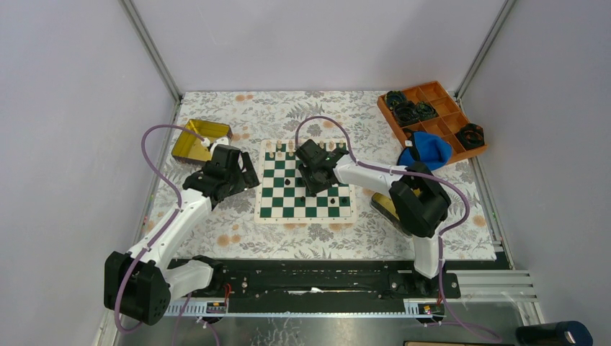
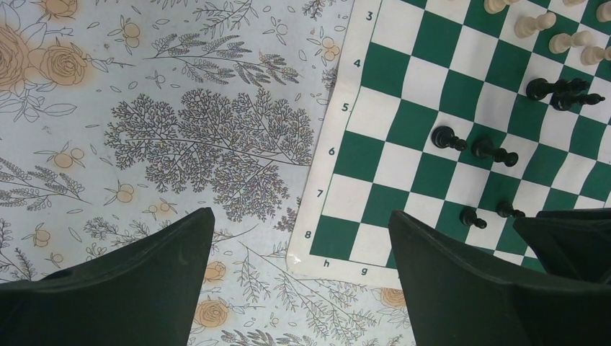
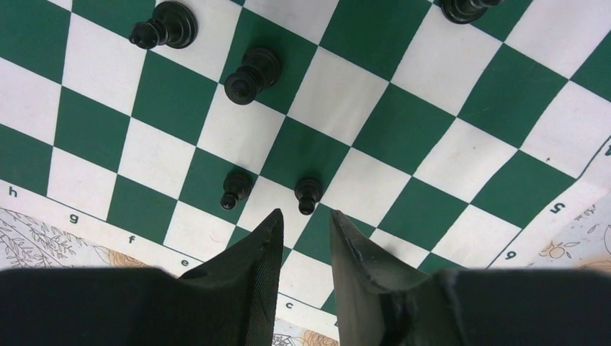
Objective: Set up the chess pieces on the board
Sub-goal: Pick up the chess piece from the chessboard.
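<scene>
While right gripper (image 3: pixel 306 214) hovers narrow and empty by the mid-frame pawn (image 3: pixel 308 189), centre jaws over it, drop straight; left gripper (image 2: pixel 300 215) gapes wide.

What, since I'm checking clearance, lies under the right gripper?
The board, green-and-white squares, with two black pawns standing just past the right gripper, one in line with its open gap. Its fingers hide the squares directly beneath them.

The top camera looks down from high behind the near edge over the whole table (image 1: pixel 238 115). Both wrist cameras hang close, facing down, sharing the lettered edge of the board (image 1: pixel 277 205).
</scene>
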You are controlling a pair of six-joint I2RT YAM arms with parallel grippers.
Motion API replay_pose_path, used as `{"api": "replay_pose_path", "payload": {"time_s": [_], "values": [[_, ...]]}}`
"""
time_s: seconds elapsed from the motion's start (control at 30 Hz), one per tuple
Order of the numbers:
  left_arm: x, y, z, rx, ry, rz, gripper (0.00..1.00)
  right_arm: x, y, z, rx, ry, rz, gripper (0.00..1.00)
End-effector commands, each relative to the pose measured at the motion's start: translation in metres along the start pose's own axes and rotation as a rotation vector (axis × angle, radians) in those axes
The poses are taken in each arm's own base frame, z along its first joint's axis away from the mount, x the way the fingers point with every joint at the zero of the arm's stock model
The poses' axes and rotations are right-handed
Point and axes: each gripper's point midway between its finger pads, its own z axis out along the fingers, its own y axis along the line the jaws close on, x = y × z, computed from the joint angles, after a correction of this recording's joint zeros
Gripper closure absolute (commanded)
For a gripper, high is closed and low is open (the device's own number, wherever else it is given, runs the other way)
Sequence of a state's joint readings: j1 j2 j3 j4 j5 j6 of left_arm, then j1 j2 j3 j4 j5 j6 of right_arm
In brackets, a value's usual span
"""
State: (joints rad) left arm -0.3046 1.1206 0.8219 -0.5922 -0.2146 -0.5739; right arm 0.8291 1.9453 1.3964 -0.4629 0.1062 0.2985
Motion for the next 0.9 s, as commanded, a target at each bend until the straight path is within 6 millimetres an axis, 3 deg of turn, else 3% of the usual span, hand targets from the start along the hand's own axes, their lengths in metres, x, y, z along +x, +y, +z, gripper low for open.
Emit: {"api": "replay_pose_path", "payload": {"time_s": [0.0,0.8,0.87], "values": [[-0.007,-0.003,0.003,0.017,-0.029,0.000,0.01,-0.014,0.013,-0.004,-0.032,-0.021,-0.015,0.64],[-0.007,-0.001,0.010,0.018,-0.022,0.037,0.01,-0.009,0.010,0.010,0.000,0.018,-0.001,0.69],[-0.007,-0.002,0.010,0.020,-0.023,0.040,0.01,-0.009,0.010,0.011,0.001,0.017,0.002,0.73]]}}
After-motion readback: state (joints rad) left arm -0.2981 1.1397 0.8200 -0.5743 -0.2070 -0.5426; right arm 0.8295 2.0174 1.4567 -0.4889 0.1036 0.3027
